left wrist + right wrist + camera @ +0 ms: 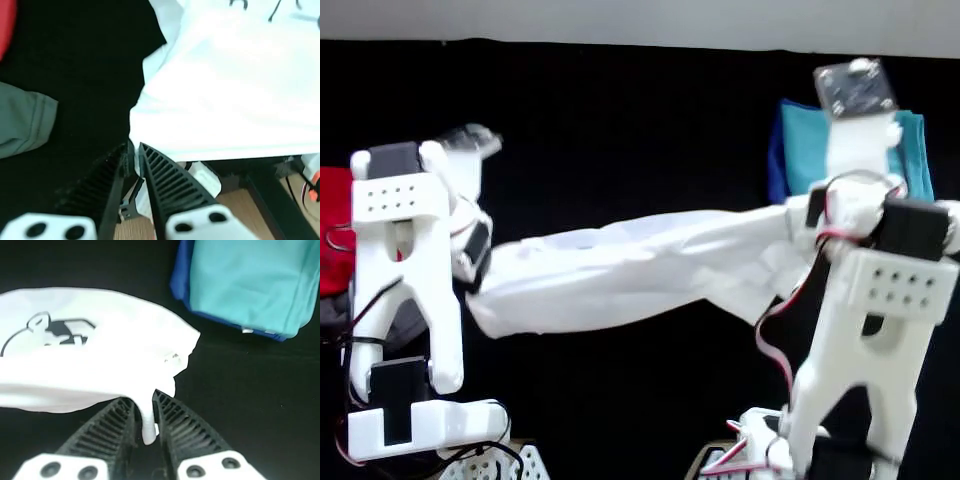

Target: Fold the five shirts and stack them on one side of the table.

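Observation:
A white shirt [640, 265] hangs stretched above the black table between both arms. My left gripper [478, 262] is shut on its left end; in the left wrist view the fingers [132, 156] pinch the shirt's edge [225, 85]. At the right end, my right gripper [802, 218] is shut on a fold of the same shirt, and the right wrist view shows the cloth [100, 355] clamped between the gripper's fingers [147, 416]. The shirt carries a small black print [55, 331].
A folded teal shirt [808, 150] lies on a blue one [776, 165] at the back right, also seen as teal [250, 280] over blue [181, 280]. A red shirt [332, 230] and a grey shirt [20, 120] lie at the left. The table's front edge [260, 172] is near.

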Available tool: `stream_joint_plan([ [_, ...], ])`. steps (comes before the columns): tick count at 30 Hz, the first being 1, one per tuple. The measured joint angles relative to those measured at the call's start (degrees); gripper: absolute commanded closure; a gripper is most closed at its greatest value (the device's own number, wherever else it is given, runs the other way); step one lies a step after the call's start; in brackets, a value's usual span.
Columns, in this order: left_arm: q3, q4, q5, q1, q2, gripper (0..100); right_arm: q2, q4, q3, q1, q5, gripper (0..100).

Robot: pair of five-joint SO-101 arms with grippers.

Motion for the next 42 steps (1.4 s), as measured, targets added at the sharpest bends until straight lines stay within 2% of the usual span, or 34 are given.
stream_joint_plan([
  [5, 5.19, 0.0, -6.77, -0.7, 0.0, 99, -14.68, -5.01, 19.78, -0.26, 3.87, 99.2],
  [10, 8.97, 0.0, -10.81, -1.05, 0.0, 99, -27.6, -10.37, 41.05, 2.46, 7.47, 99.2],
  [14, 13.27, 0.0, -14.95, -1.05, 0.0, 99, -34.29, -12.31, 51.43, 3.96, 8.7, 99.2],
  [20, 12.22, -0.09, -20.75, -1.58, 0.0, 99, -37.8, -12.48, 53.45, 4.31, 8.7, 99.2],
  [27, -5.01, -0.09, -20.92, -1.58, 0.0, 97, -37.98, -12.48, 53.89, 4.31, 8.7, 99.2],
  [33, -18.11, 0.0, -19.16, -0.62, 0.0, 84, -38.07, -12.75, 53.98, 4.4, 8.7, 99.2],
  [42, -21.71, -1.58, -9.76, 11.34, 0.09, 84, -38.42, -10.55, 54.15, 5.71, 9.49, 99.2],
])
